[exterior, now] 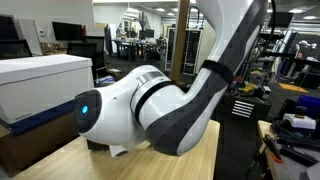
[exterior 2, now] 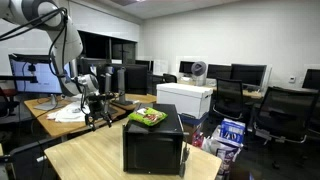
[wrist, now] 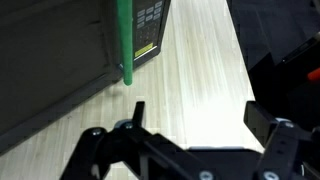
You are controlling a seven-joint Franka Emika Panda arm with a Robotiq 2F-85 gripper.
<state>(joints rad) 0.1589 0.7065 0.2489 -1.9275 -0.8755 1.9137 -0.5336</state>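
My gripper is open and empty above a pale wooden table. Its two black fingers frame bare wood. To its left in the wrist view stands a black box. A green snack bag with a red label lies on top of the box and hangs over its edge. An exterior view shows the same black box on the table with the green bag on top. The arm reaches down at the left, apart from the box. The arm fills much of an exterior view.
A large white box stands behind the black box and also shows in an exterior view. Desks with monitors and office chairs surround the table. Blue packages lie on the floor to its right.
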